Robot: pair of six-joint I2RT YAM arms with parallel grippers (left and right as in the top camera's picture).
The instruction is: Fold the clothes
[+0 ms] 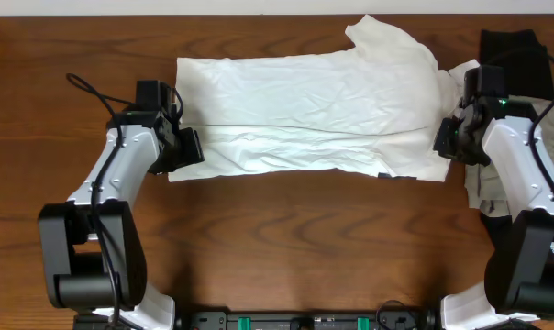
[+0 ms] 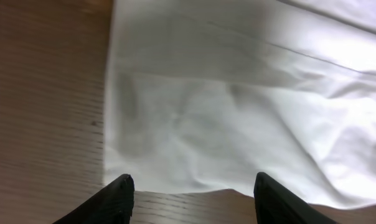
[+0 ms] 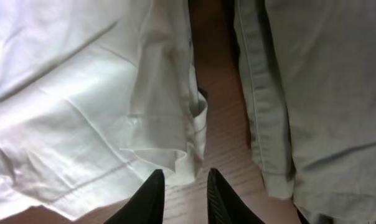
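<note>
The white T-shirt [image 1: 314,115] lies spread flat across the table [image 1: 277,238]; over its hem end the left gripper [image 2: 191,186] hovers, jaws spread wide, empty; at its sleeve end the right gripper [image 3: 185,186] has jaws narrowly parted, nothing between; a grey-beige garment [image 3: 312,93] lies just beside that sleeve, a black garment [image 1: 515,50] beyond.

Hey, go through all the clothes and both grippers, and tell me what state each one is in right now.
white T-shirt: spread flat, wrinkled, one sleeve sticking out.
grey-beige garment: lying rumpled beside the shirt's sleeve end.
black garment: lying loose at the far right.
left gripper: open, empty, over the shirt's hem.
right gripper: fingers narrowly apart, empty, at the sleeve edge.
</note>
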